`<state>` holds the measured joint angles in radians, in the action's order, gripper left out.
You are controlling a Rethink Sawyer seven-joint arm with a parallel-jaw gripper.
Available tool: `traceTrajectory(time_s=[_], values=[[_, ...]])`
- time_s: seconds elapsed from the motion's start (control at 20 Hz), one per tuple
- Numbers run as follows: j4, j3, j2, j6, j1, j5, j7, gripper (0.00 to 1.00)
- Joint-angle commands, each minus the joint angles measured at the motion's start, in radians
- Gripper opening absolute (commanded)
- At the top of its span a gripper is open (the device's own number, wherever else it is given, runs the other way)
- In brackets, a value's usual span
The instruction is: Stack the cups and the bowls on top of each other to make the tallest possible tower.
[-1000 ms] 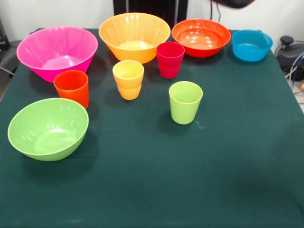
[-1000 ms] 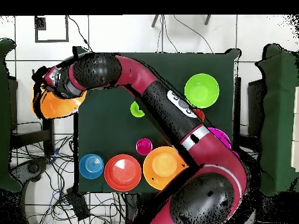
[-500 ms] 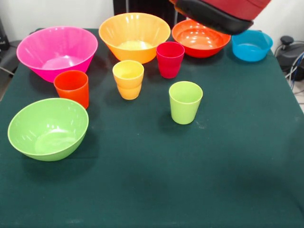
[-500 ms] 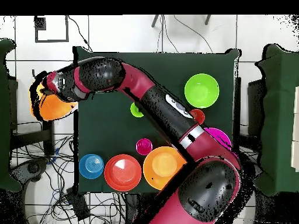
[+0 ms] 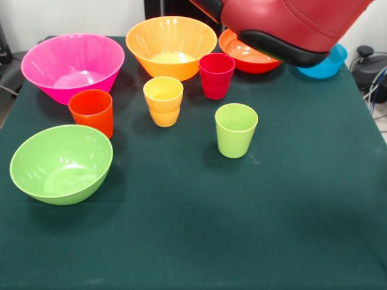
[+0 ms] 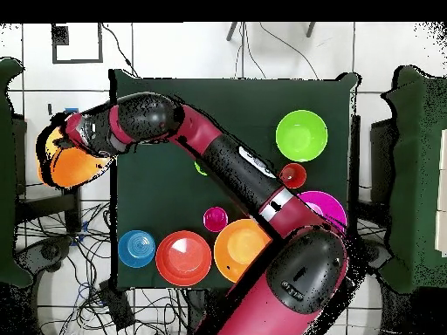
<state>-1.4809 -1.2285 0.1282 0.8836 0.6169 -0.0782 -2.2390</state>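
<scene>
One large orange bowl (image 6: 72, 166) hangs tilted at the left of the overhead frame, beyond the table's (image 6: 253, 105) left edge, held in the gripper (image 6: 68, 140); the jaws are closed on it. The arm (image 6: 236, 170) stretches from the lower right diagonally up and left across the table, covering the yellow-orange cup (image 5: 163, 99) and most of the lime green cup (image 5: 236, 128) there. In the front view its red and black link fills the upper right, over the red-orange bowl (image 5: 242, 53) and blue bowl (image 5: 329, 65). The second orange bowl (image 5: 171, 45), pink bowl (image 5: 71, 65), green bowl (image 5: 60, 163), red-orange cup (image 5: 91, 111) and magenta cup (image 5: 216, 75) stand separate.
</scene>
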Motion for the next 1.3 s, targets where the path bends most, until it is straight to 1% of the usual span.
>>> traceTrajectory(time_s=[0.05, 0.25, 0.4, 0.6, 0.85, 1.05, 1.3], values=[[0.012, -0.013, -0.080, -0.004, 0.018, -0.054, 0.313, 0.00], [0.032, -0.026, -0.105, 0.022, 0.022, -0.055, 0.334, 0.00], [0.025, -0.030, -0.093, 0.030, 0.029, -0.055, 0.312, 0.00], [0.027, -0.028, -0.096, 0.040, 0.031, -0.064, 0.317, 0.00], [0.032, -0.020, -0.114, 0.049, 0.038, -0.085, 0.345, 0.00], [0.027, -0.012, -0.126, 0.067, 0.056, -0.106, 0.376, 0.00], [0.049, -0.001, -0.155, 0.132, 0.080, -0.122, 0.446, 0.00]])
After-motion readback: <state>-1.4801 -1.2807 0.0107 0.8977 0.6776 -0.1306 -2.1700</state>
